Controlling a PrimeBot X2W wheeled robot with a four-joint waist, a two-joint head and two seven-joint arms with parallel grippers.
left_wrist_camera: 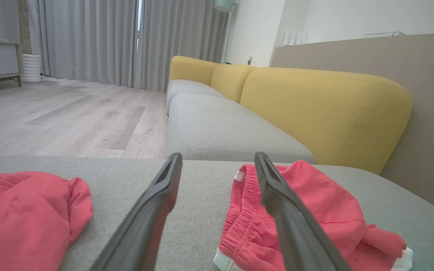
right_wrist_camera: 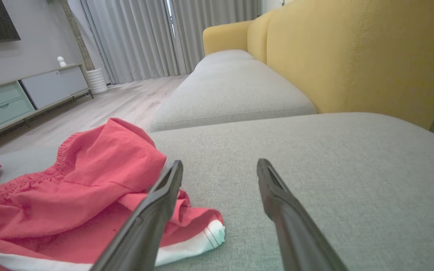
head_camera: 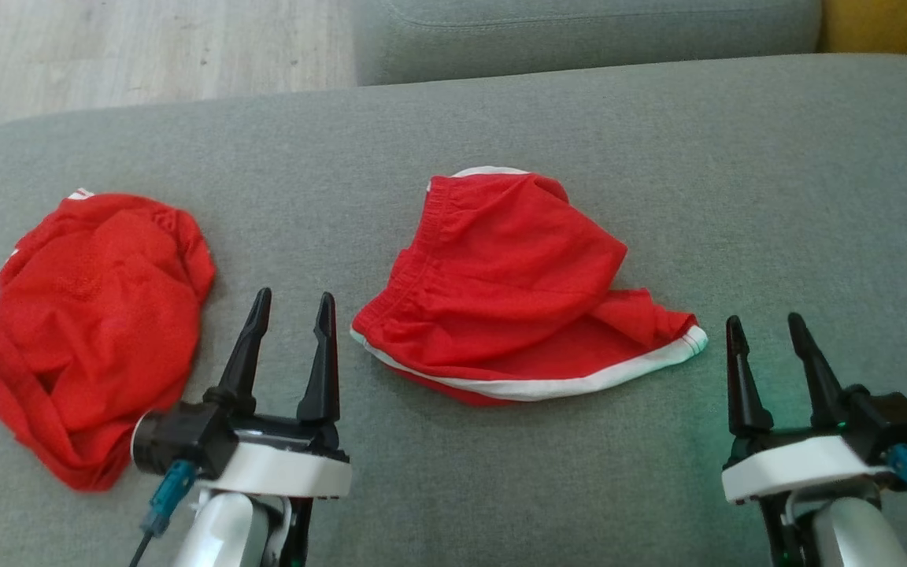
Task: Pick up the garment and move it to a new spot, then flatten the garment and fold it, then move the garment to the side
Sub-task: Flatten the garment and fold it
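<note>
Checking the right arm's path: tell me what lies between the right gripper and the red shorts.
Only bare grey cushion, as the head view shows, between the open right gripper and the red shorts.

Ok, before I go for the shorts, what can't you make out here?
- Red shorts: second leg opening hidden under own folds, head view.
- Crumpled red garment: type unclear; corner behind left gripper, head view; cut by frame edges, left wrist view.
- Waistband partly behind a finger, left wrist view.
</note>
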